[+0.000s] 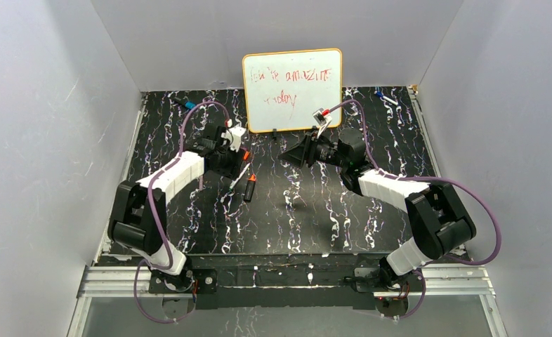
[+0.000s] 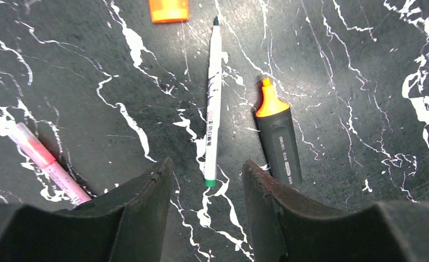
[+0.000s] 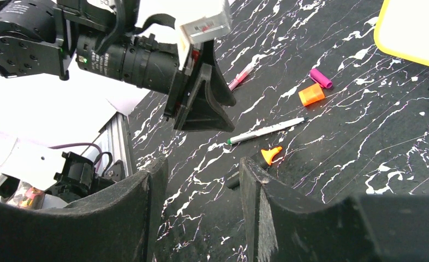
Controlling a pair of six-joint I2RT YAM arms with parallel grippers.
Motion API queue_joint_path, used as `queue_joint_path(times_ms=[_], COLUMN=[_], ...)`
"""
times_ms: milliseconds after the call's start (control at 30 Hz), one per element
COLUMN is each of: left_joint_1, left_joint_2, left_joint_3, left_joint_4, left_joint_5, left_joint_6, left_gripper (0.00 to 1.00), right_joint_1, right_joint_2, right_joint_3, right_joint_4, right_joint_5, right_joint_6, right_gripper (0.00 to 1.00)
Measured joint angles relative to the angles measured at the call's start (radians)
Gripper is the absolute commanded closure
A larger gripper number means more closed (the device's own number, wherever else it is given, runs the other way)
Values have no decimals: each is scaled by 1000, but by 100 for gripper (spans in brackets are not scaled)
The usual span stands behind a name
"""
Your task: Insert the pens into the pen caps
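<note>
In the top external view the left gripper (image 1: 230, 156) hangs low over the table (image 1: 315, 225), right at the white pen (image 1: 241, 173). That pen lies slanted, with the black marker (image 1: 249, 189) close on its right and the orange cap (image 1: 246, 154) just past its far end. The right gripper (image 1: 289, 156) hovers well to the right of the white pen and points toward it, so the left arm is plainly the nearer one. In the left wrist view the left gripper's fingers (image 2: 147, 207) stand wide with nothing clamped. The white pen (image 2: 214, 103) lies flat on the table, its green rear end in the gap between them. Its long axis runs straight away from the fingers, tip toward the orange cap (image 2: 168, 10), so a closing stroke would likely cross the barrel squarely. The black marker (image 2: 279, 139), orange tip bare, lies just right of the white pen and nearly parallel to it. The pink pen (image 2: 48, 166) lies well to its left, angled, with its near end hidden behind a finger. In the right wrist view the right gripper's fingers (image 3: 141, 207) are spread wide and empty, raised above the table. The white pen (image 3: 267, 130) lies broadside ahead of them. The orange cap (image 3: 311, 94) and the purple cap (image 3: 321, 78) sit just beyond its tip end.
</note>
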Motion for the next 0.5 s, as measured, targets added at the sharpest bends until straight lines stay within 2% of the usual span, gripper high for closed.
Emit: queue_joint_path(times_ms=[300, 500], left_joint_1=[-37, -47], left_joint_2=[79, 111], left_joint_3=[-11, -11], left_joint_4=[-8, -19], left_joint_5=[3, -18], left_joint_6=[21, 22], left_gripper=[62, 63], right_joint_1=[0, 0], right_joint_2=[-1, -1], right_joint_3=[0, 0], right_joint_4=[-2, -11], right_joint_5=[0, 0], right_joint_6=[-3, -5], right_gripper=[41, 41])
